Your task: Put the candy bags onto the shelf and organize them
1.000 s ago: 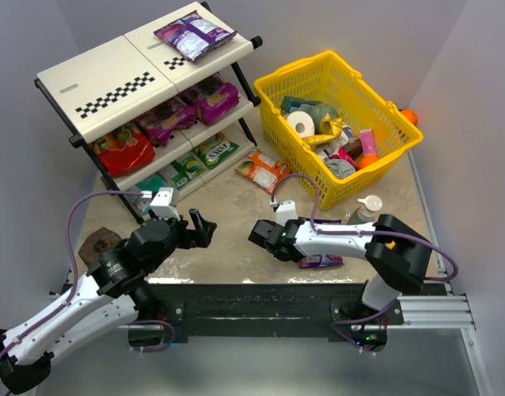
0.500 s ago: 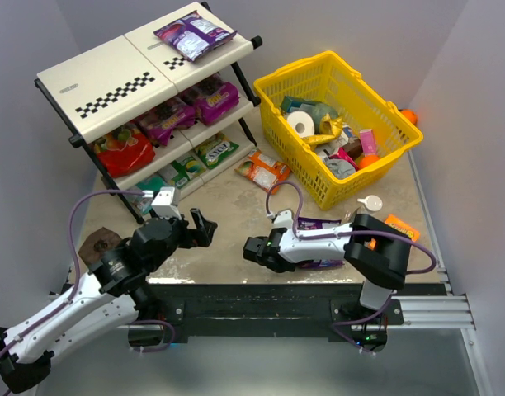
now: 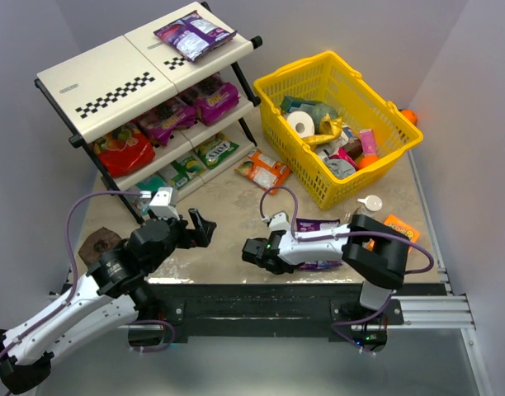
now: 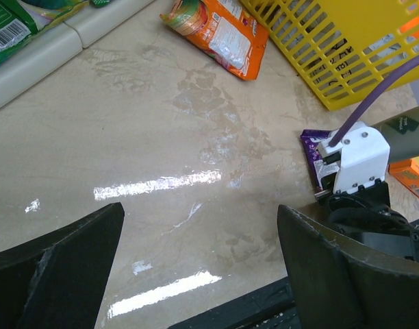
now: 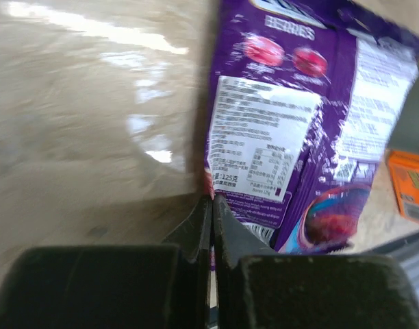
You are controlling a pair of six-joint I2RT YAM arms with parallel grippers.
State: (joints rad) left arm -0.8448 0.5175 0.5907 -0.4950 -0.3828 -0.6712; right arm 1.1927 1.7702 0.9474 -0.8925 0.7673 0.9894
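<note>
A purple candy bag (image 5: pixel 298 123) lies flat on the table near the front edge, partly under my right arm (image 3: pixel 318 224). My right gripper (image 5: pixel 212 200) is shut on its left edge, low at the table (image 3: pixel 254 250). My left gripper (image 3: pixel 195 227) hangs open over bare tabletop, nothing between its fingers (image 4: pixel 339 267). An orange candy bag (image 3: pixel 263 171) lies on the table by the shelf's foot. The shelf (image 3: pixel 112 74) holds a purple bag (image 3: pixel 193 35) on top, magenta and red bags (image 3: pixel 211 97) in the middle, and green (image 3: pixel 215 150) bags lower down.
A yellow mesh basket (image 3: pixel 339 115) full of mixed goods stands at the back right. A white-capped bottle (image 3: pixel 370 202) and a small orange box (image 3: pixel 398 227) sit behind my right arm. A brown object (image 3: pixel 96 244) lies at the left edge.
My right gripper slid left and nearer along the table's front and shut on the purple bag's edge. The left arm stayed put.
</note>
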